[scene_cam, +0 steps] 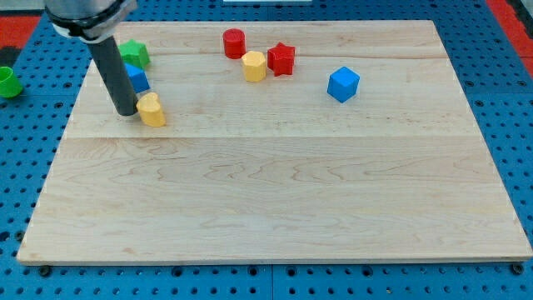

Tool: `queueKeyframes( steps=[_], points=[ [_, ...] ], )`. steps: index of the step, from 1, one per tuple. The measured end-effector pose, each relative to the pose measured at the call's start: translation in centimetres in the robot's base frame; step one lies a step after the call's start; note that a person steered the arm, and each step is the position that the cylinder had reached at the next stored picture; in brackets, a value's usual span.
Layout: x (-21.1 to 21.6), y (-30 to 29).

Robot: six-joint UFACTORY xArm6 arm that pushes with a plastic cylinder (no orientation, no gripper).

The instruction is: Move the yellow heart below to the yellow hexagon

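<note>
The yellow heart [152, 109] lies at the left part of the wooden board. The yellow hexagon [254, 66] sits near the view's top centre, between a red cylinder [234, 42] and a red star [281, 58]. My tip [126, 112] rests on the board just left of the yellow heart, touching or almost touching its left side. The rod rises up and to the left from there.
A blue block [136, 79] sits behind the rod, partly hidden, with a green star [133, 54] above it. A blue cube [343, 84] lies right of centre. A green piece [7, 82] lies off the board at the left edge.
</note>
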State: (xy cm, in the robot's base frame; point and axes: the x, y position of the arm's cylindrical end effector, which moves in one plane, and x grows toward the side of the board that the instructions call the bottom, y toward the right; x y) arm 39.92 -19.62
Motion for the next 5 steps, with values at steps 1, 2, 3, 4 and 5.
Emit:
queueKeyframes(
  steps=[1, 2, 3, 4, 5],
  points=[
    [0.1, 0.0],
    [0.1, -0.1],
    [0.1, 0.4],
    [0.1, 1.0],
    [0.1, 1.7]
  ],
)
